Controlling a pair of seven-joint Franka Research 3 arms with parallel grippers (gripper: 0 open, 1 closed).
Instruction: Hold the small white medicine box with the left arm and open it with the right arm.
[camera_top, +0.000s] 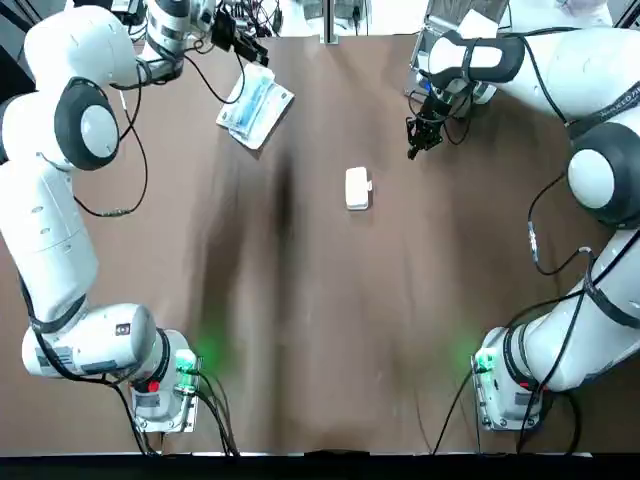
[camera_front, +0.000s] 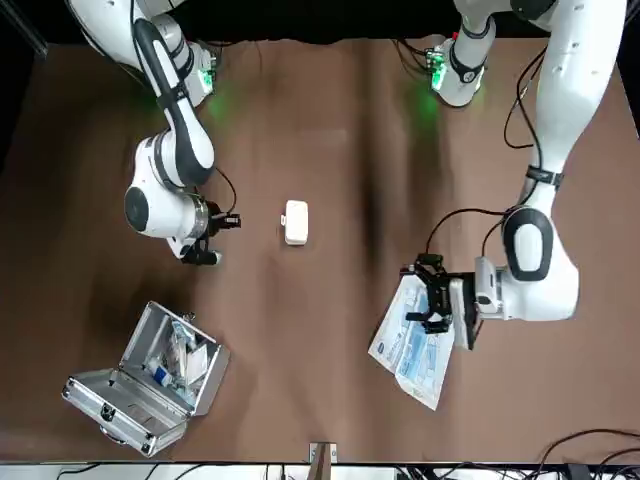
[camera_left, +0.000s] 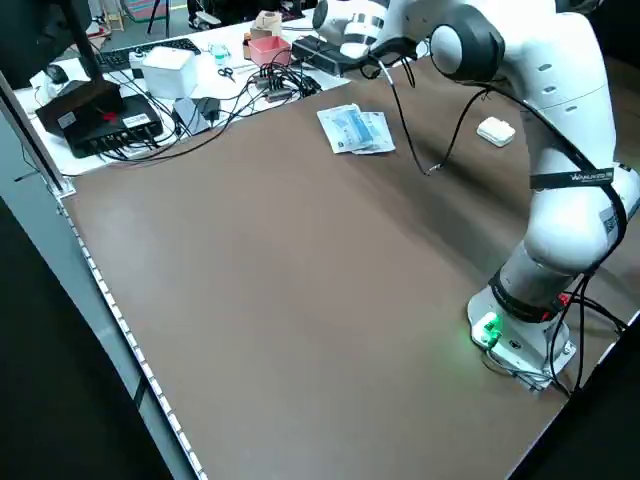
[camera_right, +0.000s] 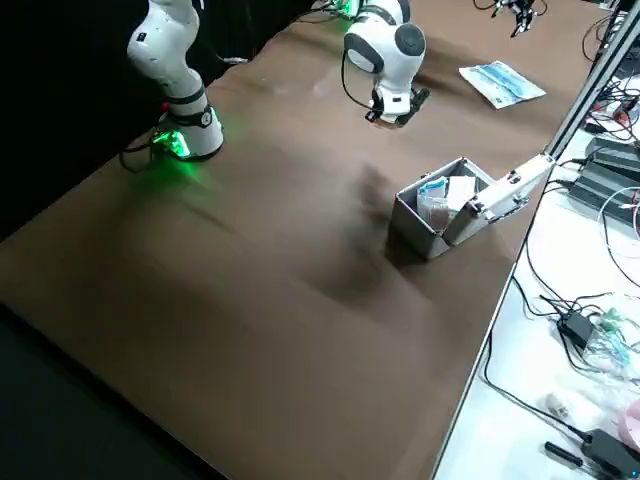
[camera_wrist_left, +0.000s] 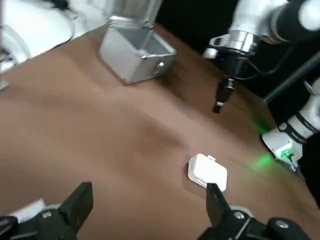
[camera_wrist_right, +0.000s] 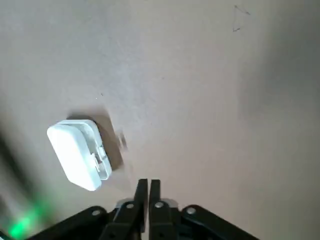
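The small white medicine box (camera_top: 358, 188) lies closed on the brown table near its middle, also seen in the front view (camera_front: 295, 222). My right gripper (camera_top: 416, 140) hovers shut a short way to the box's right, touching nothing; its wrist view shows the fingers pressed together (camera_wrist_right: 148, 192) with the box (camera_wrist_right: 80, 152) beside them. My left gripper (camera_top: 243, 42) is far off at the back left, open and empty. In its wrist view the left gripper (camera_wrist_left: 147, 205) has both fingers spread wide, and the box (camera_wrist_left: 207, 172) lies beyond them.
A blue-and-white packet (camera_top: 256, 106) lies at the back left under my left gripper. An open metal case (camera_front: 150, 375) with supplies stands at the back right, behind my right arm. Cables and clutter (camera_left: 150, 90) sit on a bench beyond the far edge.
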